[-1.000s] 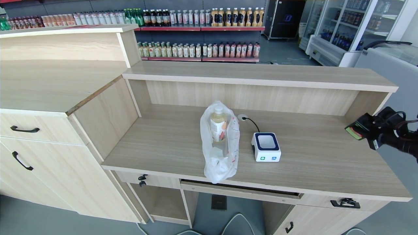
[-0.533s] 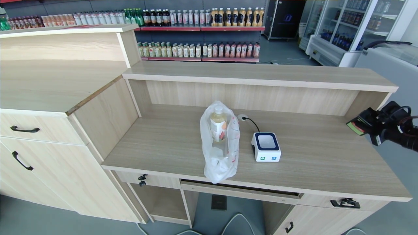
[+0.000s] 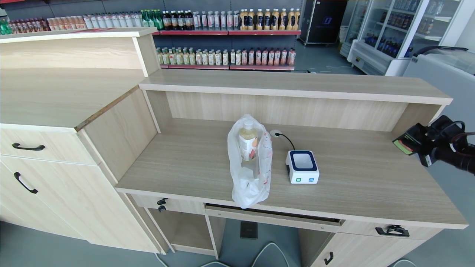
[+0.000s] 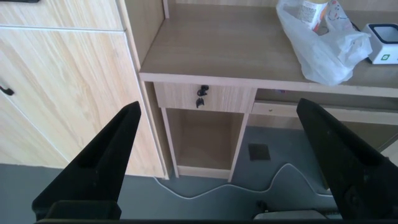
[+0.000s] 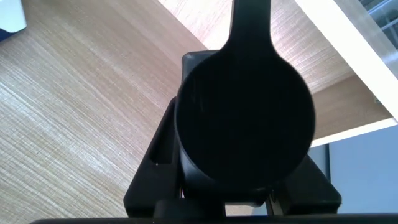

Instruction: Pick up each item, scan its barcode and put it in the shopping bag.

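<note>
bottle (image 3: 248, 142) x1 inside shopping bag (image 3: 246, 185) x1 | scanner (image 3: 302, 167) x1 beside bag

Translucent white shopping bag (image 3: 249, 178), pale yellow bottle (image 3: 248, 142), white scanner (image 3: 302, 167) with navy frame, light wood-grain counter (image 3: 185, 163)

A shop: far shelves (image 3: 230, 32) full of drink bottles (image 3: 259, 20), fridges (image 3: 393, 29) far right, a checkout counter (image 3: 371, 174) near.

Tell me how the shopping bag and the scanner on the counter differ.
The shopping bag is translucent and crumpled; the scanner is an opaque white box. The shopping bag stands taller than the scanner. The shopping bag holds a bottle; the scanner has a dark cable. Both sit on the counter, side by side.
</note>
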You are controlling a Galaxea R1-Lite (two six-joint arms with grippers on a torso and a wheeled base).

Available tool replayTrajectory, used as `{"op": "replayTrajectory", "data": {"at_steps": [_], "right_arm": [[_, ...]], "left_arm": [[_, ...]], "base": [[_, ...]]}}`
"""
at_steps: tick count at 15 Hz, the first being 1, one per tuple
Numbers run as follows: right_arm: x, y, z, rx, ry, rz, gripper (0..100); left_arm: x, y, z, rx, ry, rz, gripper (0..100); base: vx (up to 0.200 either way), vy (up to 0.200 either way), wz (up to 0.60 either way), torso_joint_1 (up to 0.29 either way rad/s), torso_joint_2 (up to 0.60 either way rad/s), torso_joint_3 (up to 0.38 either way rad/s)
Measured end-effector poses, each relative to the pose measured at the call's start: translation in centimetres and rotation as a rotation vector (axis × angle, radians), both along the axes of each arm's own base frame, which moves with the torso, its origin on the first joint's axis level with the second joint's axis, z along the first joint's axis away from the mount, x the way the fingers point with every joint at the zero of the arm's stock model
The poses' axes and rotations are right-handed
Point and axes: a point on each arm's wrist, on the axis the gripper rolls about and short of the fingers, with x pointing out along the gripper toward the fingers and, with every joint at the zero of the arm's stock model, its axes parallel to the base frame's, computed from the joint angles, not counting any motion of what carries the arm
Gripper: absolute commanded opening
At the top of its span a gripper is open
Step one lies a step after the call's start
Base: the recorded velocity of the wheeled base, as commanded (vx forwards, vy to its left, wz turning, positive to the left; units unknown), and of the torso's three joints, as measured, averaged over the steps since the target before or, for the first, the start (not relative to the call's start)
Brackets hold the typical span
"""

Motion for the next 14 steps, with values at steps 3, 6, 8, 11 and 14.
{"op": "replayTrajectory", "data": {"at_steps": [3,6,8,11,14], "right_arm": [[0.05,0.13,0.02,0.0,-0.001,0.003,0],[0.18,0.39,0.1,-0.002,-0.003,0.012,0],[0.19,0.37,0.13,-0.002,-0.004,0.011,0],[0.21,0.4,0.14,-0.002,-0.004,0.011,0],[0.16,0.4,0.06,-0.001,-0.001,0.012,0]], "left_arm": [[0.0,0.0,0.0,0.0,0.0,0.0,100],[0.0,0.0,0.0,0.0,0.0,0.0,100],[0.0,0.0,0.0,0.0,0.0,0.0,100],[0.0,0.0,0.0,0.0,0.0,0.0,100],[0.0,0.0,0.0,0.0,0.0,0.0,100]], "base": [[0.0,0.0,0.0,0.0,0.0,0.0],[0.0,0.0,0.0,0.0,0.0,0.0],[0.0,0.0,0.0,0.0,0.0,0.0],[0.0,0.0,0.0,0.0,0.0,0.0],[0.0,0.0,0.0,0.0,0.0,0.0]]}}
